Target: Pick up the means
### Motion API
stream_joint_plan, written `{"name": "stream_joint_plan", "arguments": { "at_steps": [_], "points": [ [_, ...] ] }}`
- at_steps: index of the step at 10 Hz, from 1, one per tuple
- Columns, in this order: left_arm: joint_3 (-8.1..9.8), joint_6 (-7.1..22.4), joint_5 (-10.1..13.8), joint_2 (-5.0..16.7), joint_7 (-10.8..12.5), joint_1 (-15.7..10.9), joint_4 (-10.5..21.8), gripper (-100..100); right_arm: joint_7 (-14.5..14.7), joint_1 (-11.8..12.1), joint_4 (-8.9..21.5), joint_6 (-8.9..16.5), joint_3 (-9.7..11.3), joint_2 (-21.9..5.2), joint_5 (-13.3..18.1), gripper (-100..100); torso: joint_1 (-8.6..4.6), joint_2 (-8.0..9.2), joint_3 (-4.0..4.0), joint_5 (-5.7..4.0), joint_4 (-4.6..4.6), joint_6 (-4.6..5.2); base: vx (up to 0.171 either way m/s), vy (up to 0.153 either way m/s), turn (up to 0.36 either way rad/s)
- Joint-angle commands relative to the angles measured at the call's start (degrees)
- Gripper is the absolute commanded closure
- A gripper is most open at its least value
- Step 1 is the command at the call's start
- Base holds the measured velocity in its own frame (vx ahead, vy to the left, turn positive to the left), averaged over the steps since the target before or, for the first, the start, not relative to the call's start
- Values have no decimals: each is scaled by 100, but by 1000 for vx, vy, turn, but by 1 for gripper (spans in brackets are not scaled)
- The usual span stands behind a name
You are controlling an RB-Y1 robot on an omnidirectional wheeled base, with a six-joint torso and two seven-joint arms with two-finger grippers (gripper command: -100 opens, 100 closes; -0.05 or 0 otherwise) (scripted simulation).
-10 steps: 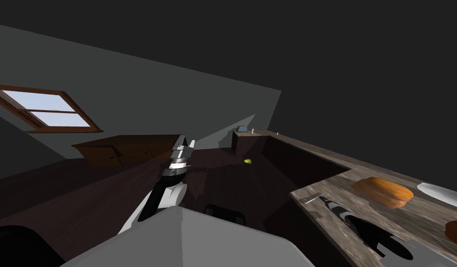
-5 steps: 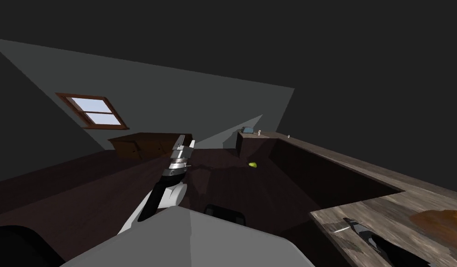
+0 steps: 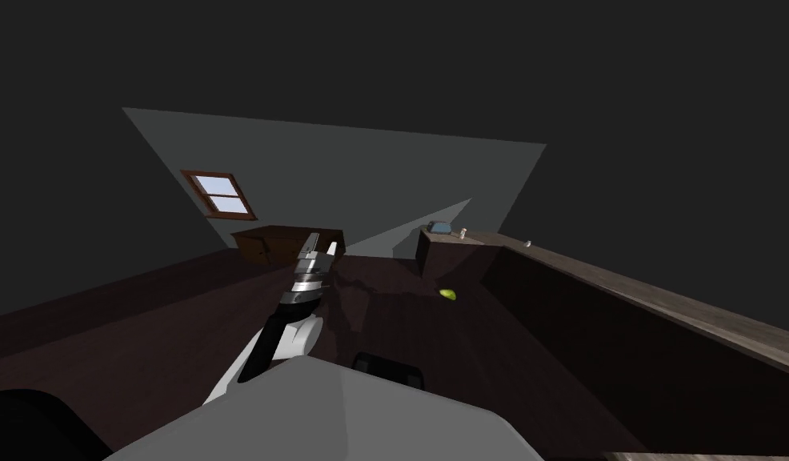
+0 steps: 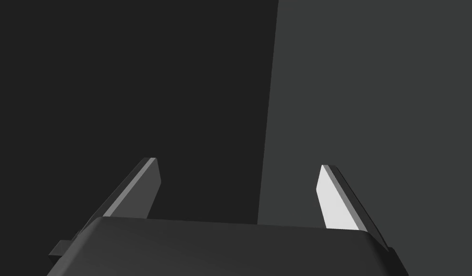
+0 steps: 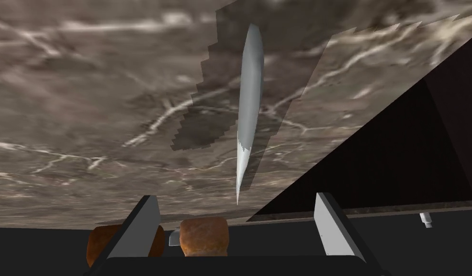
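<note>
Left gripper (image 4: 238, 164): raised ahead of the chest, fingers spread, nothing between them. Open dark floor (image 3: 145, 352) lies below and ahead of it, with a brown cabinet (image 3: 289, 240) beyond. A small green object (image 3: 449, 294) sits on the floor off to its right, well apart. No hazard is noted on that side. Further right, a long counter (image 3: 665, 308) bounds the floor. Right gripper (image 5: 237, 195): fingers spread and empty, over a veined grey-brown stretch of counter. The task's wording is unclear. The likeliest target is judged to be the pale thin sliver (image 5: 249, 86) just ahead of this gripper, its pointed end in line with the gap between the fingers. Whether it lies flat or stands on edge cannot be told. Risks: a piece this thin gives blade fingers little to bite, so a closing grip may skid it or tip it. Two brown lumps (image 5: 204, 235) sit farther off on the counter, beyond the fingers and out of the way. The counter's edge, with a dark drop (image 5: 388, 167) past it, runs just beside one finger, so a sideways shove could send the sliver over. Room is ample ahead and tight toward that edge.
</note>
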Motion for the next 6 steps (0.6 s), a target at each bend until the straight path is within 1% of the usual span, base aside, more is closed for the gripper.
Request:
{"name": "stream_joint_plan", "arguments": {
  "at_steps": [1,2,3,4,6],
  "points": [
    [0,0,0,0,0,0,0,0,-54,161,161,102,42,41,-135,-100,0,0,0,0,0,0,117,20,171],
    [0,0,0,0,0,1,0,0,-56,179,21,102,-26,-14,-105,-100,4,-1,-1,3,-1,4,47,6,18],
    [1,0,0,0,0,0,0,0,-66,197,24,118,-31,-18,-119,0,3,18,9,2,3,5,9,1,-2],
    [0,0,0,0,0,0,0,0,-6,101,193,21,-2,122,-43,-100,1,33,18,2,7,6,7,-21,34],
    [1,0,0,0,0,0,0,0,54,9,362,-74,26,261,31,-100,-15,42,24,-3,9,6,4,-44,38]
  ]
}}
